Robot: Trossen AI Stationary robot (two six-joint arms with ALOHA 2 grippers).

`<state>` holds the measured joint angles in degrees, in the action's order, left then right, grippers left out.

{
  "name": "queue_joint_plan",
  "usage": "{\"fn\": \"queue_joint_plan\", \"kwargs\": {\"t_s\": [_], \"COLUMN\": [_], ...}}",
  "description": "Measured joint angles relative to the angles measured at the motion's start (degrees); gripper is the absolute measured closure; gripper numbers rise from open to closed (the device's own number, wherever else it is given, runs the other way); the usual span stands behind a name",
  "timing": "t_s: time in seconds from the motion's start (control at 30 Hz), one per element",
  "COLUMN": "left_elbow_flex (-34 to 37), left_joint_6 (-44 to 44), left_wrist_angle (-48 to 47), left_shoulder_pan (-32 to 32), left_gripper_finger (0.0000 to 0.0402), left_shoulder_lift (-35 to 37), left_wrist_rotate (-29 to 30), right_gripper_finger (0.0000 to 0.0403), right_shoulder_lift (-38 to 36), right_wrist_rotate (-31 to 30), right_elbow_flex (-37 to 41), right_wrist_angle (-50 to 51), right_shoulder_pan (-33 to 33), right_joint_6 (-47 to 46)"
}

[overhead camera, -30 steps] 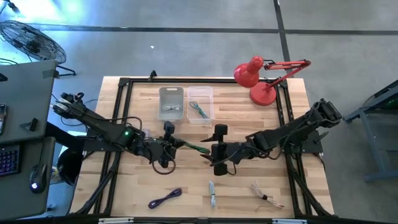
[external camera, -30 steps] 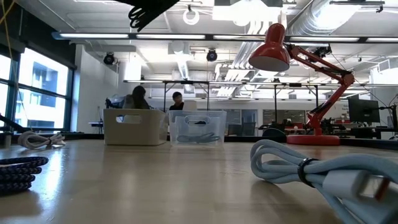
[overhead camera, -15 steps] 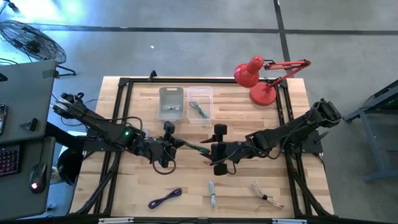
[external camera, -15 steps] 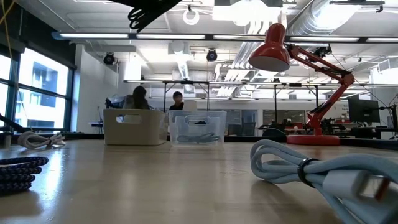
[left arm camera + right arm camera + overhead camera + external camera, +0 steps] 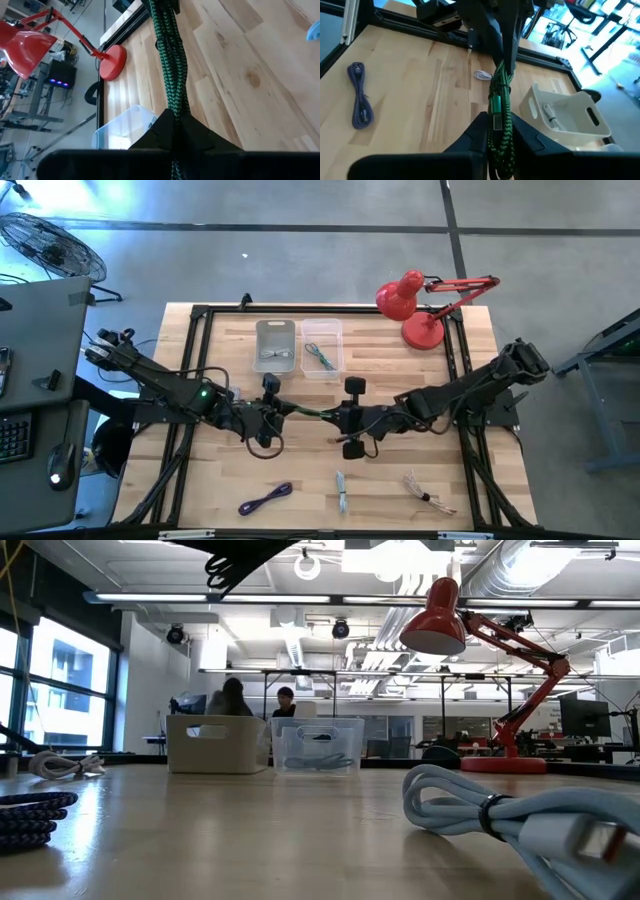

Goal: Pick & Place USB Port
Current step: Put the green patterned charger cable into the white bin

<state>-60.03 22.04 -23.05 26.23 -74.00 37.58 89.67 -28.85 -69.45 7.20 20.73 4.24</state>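
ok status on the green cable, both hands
Left hand shut on green cable. Right hand closed on its other end, cable held between both above the table. Nothing in the way.

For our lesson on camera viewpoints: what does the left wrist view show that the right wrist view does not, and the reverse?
Only the left wrist view shows the red desk lamp with its round base, and the clear plastic bin.

Only the right wrist view shows the coiled purple cable lying on the wood, the beige plastic bin, and a small white cable farther off.

Both show the green-and-black braided cable stretched between the two hands, and the light wooden table.
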Motion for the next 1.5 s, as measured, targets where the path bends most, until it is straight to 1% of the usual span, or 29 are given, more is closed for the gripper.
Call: {"fn": "queue_joint_plan", "kwargs": {"t_s": [0.1,0.23,0.43,0.57,0.63,0.77,0.97,1.07,1.17,1.37,1.5], "left_elbow_flex": [0.0,0.0,-0.1,-0.1,-0.1,-0.1,-0.1,0.0,0.0,0.0,0.0], "left_joint_6": [0.0,0.1,0.7,0.9,0.9,0.5,-0.1,-3.0,-4.9,-6.0,-7.5], "left_wrist_angle": [0.2,0.6,0.9,0.4,-0.3,-1.9,-6.7,-10.2,-12.1,-13.3,-14.7], "left_shoulder_pan": [0.0,0.4,3.0,5.4,6.3,8.1,8.4,8.4,8.3,8.3,8.3], "left_gripper_finger": [0.0372,0.0355,0.0352,0.0351,0.0351,0.0351,0.0351,0.0350,0.0350,0.0350,0.0350], "left_shoulder_lift": [0.0,0.8,4.9,8.4,10.0,12.7,14.7,15.0,15.1,15.1,15.1], "left_wrist_rotate": [-0.6,-0.8,-1.2,-1.5,-2.6,-2.2,-1.1,-0.2,1.6,1.9,2.0], "right_gripper_finger": [0.0367,0.0367,0.0368,0.0368,0.0368,0.0368,0.0368,0.0368,0.0368,0.0368,0.0368], "right_shoulder_lift": [0.0,0.0,0.0,0.0,-0.1,-0.2,-0.2,-0.2,-0.2,-0.1,-0.1], "right_wrist_rotate": [-2.0,-6.1,-10.9,-12.7,-14.2,-15.4,-14.1,-13.0,-12.2,-6.7,-2.8], "right_elbow_flex": [-0.2,-2.1,-5.0,-5.9,-5.9,-5.9,-5.9,-5.9,-5.9,-5.9,-5.6], "right_wrist_angle": [-1.0,1.2,5.3,6.9,7.9,10.2,12.5,13.1,14.8,19.2,20.5], "right_shoulder_pan": [0.0,-0.1,-0.2,-0.4,-0.8,-2.2,-5.6,-8.4,-11.9,-20.1,-23.5], "right_joint_6": [2.0,3.9,5.3,5.3,5.3,4.8,3.4,3.2,0.3,-7.0,-10.0]}}
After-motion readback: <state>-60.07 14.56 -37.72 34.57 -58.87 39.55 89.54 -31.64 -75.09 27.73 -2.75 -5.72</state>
